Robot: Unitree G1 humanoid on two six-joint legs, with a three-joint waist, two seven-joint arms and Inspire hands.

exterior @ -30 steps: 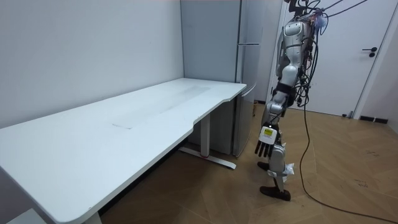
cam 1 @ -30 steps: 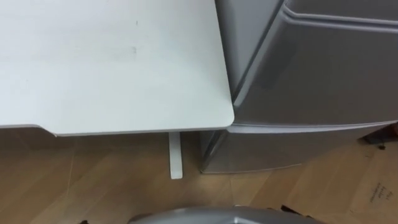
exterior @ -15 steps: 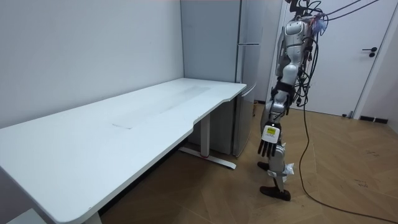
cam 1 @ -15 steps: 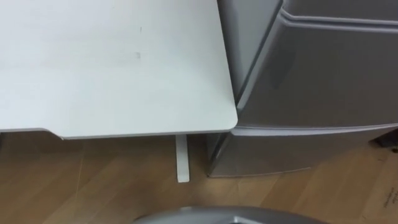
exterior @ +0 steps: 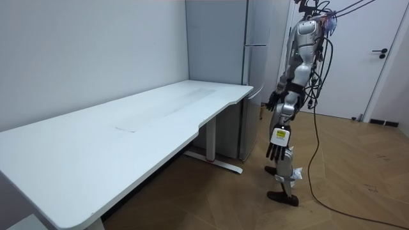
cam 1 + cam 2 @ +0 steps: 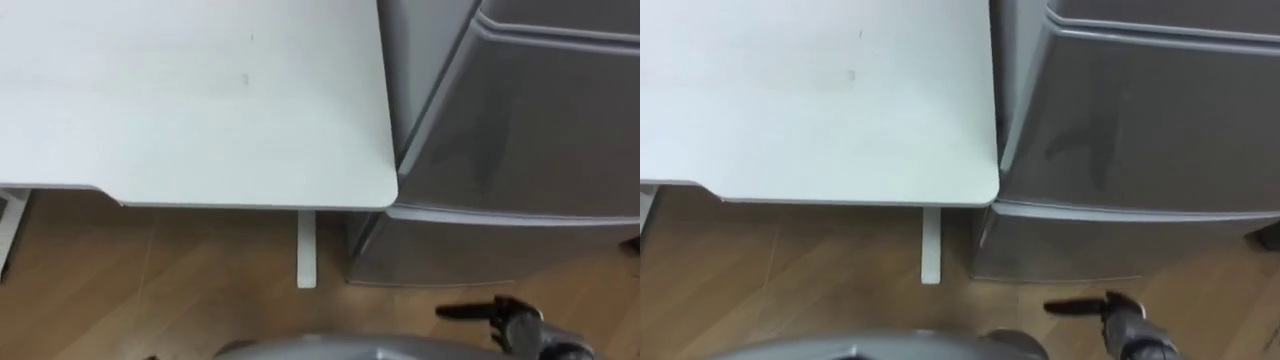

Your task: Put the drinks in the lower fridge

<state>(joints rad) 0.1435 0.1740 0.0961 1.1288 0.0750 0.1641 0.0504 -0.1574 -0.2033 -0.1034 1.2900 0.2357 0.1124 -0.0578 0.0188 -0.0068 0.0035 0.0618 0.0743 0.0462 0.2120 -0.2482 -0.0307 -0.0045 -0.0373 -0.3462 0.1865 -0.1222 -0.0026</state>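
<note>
Two robot hands: the right robot hand (image 6: 512, 320) is raised low in front of the body, fingers stretched out and relaxed, grasping nothing. The left robot hand (image 5: 276, 152) hangs by the robot's side, fingers straight, also without a load.
Robot: stands on the wooden floor (image 6: 150, 280), facing the corner where tabletop and fridge meet.
Drinks: neither robot hand carries one. Their place cannot be told; they may be behind the shut doors or somewhere else.
Lower fridge door (image 6: 470, 250): shut, just ahead of the right robot hand and a little above it in the eye views.
Upper fridge door (image 6: 540, 130): shut, further ahead of the right robot hand, beyond the seam between the two doors.
Tabletop (image 6: 200, 100): white, ahead and to the left of the right robot hand, its rounded corner just beside the fridge.
Table leg (image 6: 306, 250): white, left of the right robot hand, under that corner.
Direction: the lower door faces the robot. Its top edge, the longer line on view, runs left to right across the right robot hand's reach.
Handling, as a judgement: the door is stiff and smooth and probably resists on its seal; the top edge at the seam looks the likeliest place to hook fingers.
Stage: shut doors and unladen hands fit drinks already stowed, and equally drinks yet to be fetched.
</note>
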